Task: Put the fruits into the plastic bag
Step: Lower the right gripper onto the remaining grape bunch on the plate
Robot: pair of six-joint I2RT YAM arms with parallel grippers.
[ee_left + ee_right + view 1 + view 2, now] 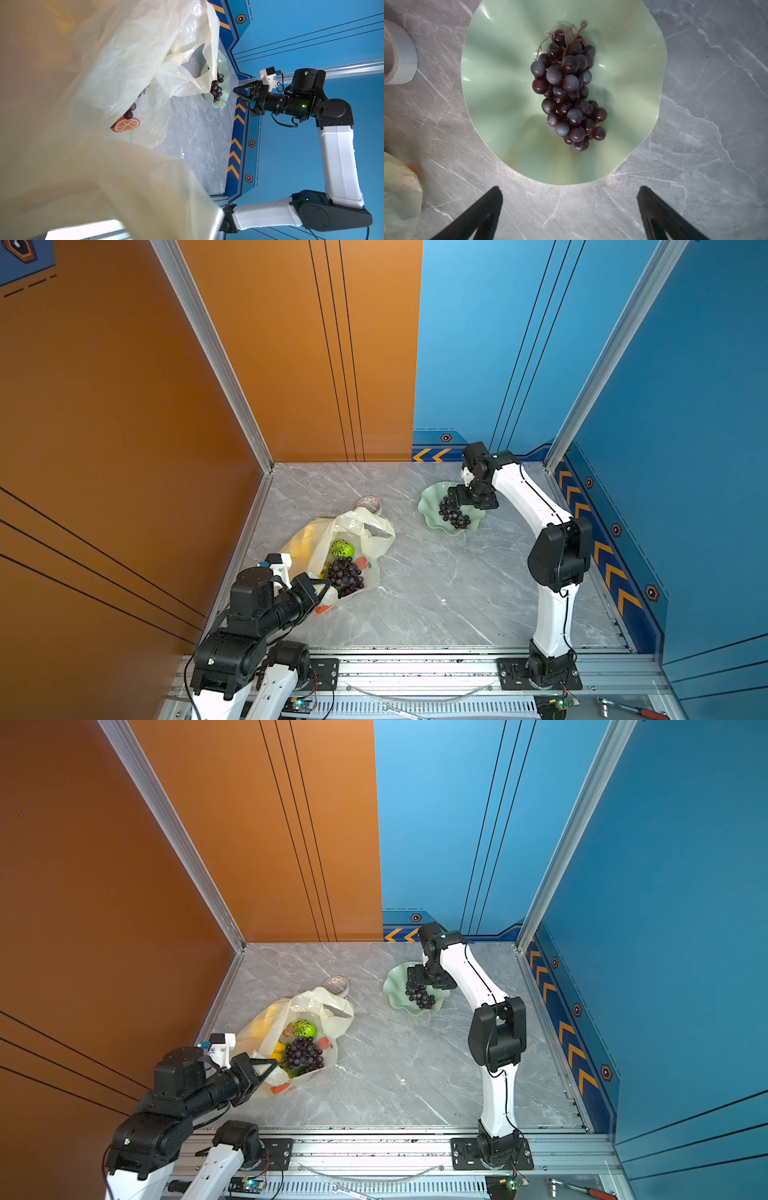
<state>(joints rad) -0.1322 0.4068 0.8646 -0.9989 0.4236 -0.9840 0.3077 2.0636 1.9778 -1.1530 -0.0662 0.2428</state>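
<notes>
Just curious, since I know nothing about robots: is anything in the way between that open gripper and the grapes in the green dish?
Nothing visible. The right gripper hangs open above the grapes, which lie uncovered in the dish; the tape roll and plastic bag sit off to the side.

Bright, even light from above fills both top views, with soft shadows. The left wrist view blurs where the plastic bag (62,104) lies close. Small glints mark the dish (492,62); the counter (695,104) gleams palely.
</notes>
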